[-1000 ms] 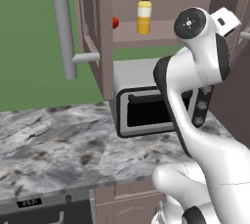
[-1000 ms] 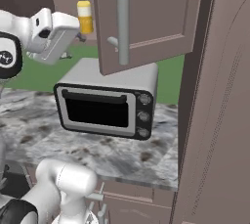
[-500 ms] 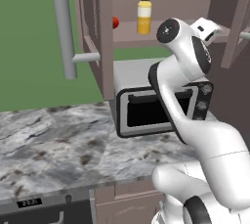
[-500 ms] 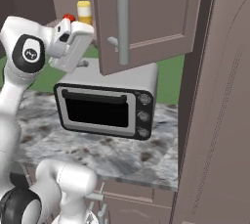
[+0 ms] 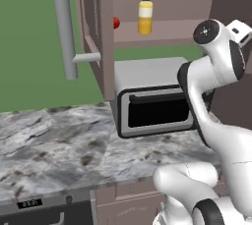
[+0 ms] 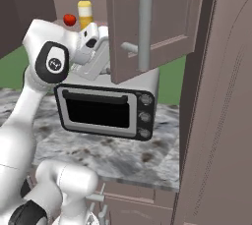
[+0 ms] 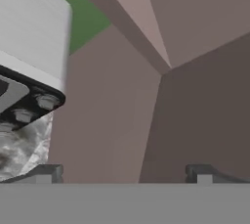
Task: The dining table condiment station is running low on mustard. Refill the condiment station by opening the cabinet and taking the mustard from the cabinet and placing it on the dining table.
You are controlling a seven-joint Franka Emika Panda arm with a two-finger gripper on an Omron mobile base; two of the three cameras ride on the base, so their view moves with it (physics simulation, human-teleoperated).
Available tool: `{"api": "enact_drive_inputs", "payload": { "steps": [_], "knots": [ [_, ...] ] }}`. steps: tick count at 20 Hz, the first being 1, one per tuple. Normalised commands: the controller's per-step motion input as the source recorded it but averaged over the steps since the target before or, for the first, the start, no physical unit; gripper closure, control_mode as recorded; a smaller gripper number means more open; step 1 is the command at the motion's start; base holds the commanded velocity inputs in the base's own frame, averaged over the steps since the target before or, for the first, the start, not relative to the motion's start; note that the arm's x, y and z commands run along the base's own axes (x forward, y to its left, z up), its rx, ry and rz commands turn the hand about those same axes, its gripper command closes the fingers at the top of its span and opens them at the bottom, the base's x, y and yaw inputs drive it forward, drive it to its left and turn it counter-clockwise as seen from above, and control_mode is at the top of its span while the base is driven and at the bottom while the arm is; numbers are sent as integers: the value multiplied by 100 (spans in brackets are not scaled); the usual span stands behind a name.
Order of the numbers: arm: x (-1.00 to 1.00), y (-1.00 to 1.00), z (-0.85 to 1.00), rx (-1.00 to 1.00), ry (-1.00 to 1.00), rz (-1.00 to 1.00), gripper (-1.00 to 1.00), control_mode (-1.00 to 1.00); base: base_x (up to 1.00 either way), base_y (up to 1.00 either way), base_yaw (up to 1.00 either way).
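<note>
The cabinet stands open, both doors swung out, each with a long grey bar handle. On its inner shelf the yellow mustard stands upright with its black nozzle up, also seen as the mustard beside a small red ball. My gripper hangs below and right of the bottle, just over the toaster oven, close to the right door. In the hand view the gripper is open with nothing between its tips, and it faces brown panels. The dining table is out of view.
A silver toaster oven with a dark glass door sits on the marble counter under the cabinet. A tall brown unit walls off the right side. The left door's handle juts toward me.
The hand has swung right and lower, away from the shelf level and toward the right door. The mustard and the left door have not moved, but the right door has swung further open.
</note>
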Motion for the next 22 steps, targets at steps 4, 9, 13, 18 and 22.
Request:
{"api": "enact_drive_inputs", "payload": {
  "steps": [4,9,13,18,22],
  "knots": [
    [-50,-76,0,0,0,0,-100,-100,0,0,0],
    [-10,-84,0,0,1,0,-100,-100,0,0,0],
    [0,-81,0,0,5,0,-100,-100,0,0,0],
    [0,-70,0,0,2,0,-100,-100,0,0,0],
    [0,-29,-3,0,0,4,-100,-100,0,0,0]
  ]
}}
